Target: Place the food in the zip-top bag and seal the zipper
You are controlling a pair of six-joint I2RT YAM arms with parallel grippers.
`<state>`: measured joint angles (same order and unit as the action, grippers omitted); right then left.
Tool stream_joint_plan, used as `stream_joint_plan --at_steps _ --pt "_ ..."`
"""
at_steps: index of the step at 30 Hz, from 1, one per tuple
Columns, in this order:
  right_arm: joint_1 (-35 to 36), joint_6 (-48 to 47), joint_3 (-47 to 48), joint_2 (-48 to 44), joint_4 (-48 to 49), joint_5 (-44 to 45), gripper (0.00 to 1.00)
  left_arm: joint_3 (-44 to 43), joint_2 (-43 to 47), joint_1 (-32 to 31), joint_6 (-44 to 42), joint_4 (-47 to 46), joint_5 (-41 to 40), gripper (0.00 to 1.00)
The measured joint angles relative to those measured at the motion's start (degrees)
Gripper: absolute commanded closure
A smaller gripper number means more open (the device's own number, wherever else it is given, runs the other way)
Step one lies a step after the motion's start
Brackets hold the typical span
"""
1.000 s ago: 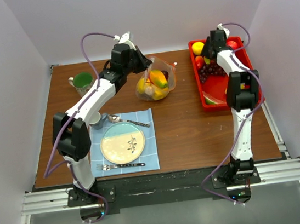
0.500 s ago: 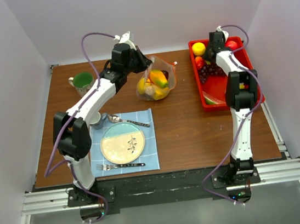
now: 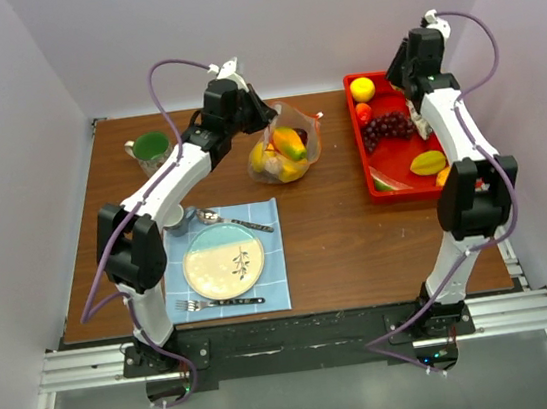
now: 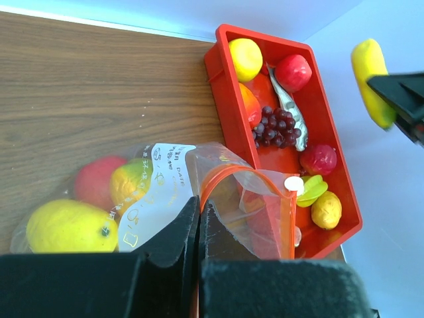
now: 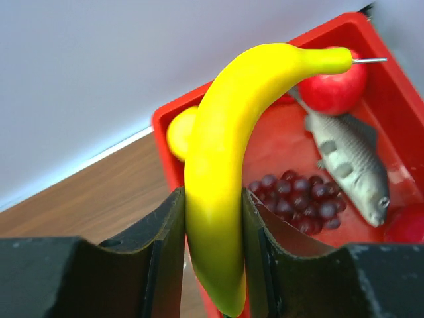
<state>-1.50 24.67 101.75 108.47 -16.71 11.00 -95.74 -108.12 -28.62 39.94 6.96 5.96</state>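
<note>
In the top view, the right arm's wrist (image 3: 424,48) is covering the right end effector (image 5: 212,202) and the banana (image 5: 225,126). In the right wrist view, the tray (image 5: 165,116) is running off the right edge, cutting off a red fruit (image 5: 405,225). In the left wrist view, the left end effector (image 4: 199,209) is hiding part of the zipper (image 4: 246,173) and the bag's (image 4: 199,156) lower edge; its label (image 4: 159,199) is covering part of an orange fruit (image 4: 127,185) inside.

Brown wooden table (image 3: 340,246) within plain pale walls (image 3: 4,149) on three sides.
</note>
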Motion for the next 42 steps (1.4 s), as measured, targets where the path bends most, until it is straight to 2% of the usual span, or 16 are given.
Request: stream_joint_plan --at_steps 4,8,12,17,23,28,35,42 --pt "1.6 1.7 -5.0 -7.7 -3.0 -4.9 0.97 0.0 0.0 0.0 -0.1 0.5 -0.3 1.00" --pt "7.6 2.6 -9.8 -17.0 -5.7 -10.8 0.95 0.0 0.0 0.1 -0.5 1.5 -0.5 1.00" --pt "13.4 4.7 -15.9 -28.7 -6.7 -20.8 0.94 -0.3 0.0 0.2 -0.8 2.7 -0.6 1.00" --pt "14.4 9.0 -21.3 -38.3 -6.2 -33.0 0.93 -1.5 -0.4 0.6 -1.2 3.9 -0.6 1.00" --pt "18.1 12.2 -24.4 -38.0 -5.2 -44.5 0.92 -2.3 -1.1 0.8 -1.6 4.8 -0.6 1.00" --pt "21.8 13.5 -24.8 -35.6 -4.8 -49.2 0.91 -2.3 -1.1 0.8 -1.6 5.0 -0.7 1.00" --pt "22.8 13.9 -26.6 -34.5 -4.5 -50.8 0.91 -2.3 -1.1 0.8 -1.6 5.2 -0.7 1.00" --pt "22.8 13.6 -25.4 -24.2 -3.3 -48.3 0.93 -2.3 -1.1 0.8 -1.7 5.4 -0.8 1.00"
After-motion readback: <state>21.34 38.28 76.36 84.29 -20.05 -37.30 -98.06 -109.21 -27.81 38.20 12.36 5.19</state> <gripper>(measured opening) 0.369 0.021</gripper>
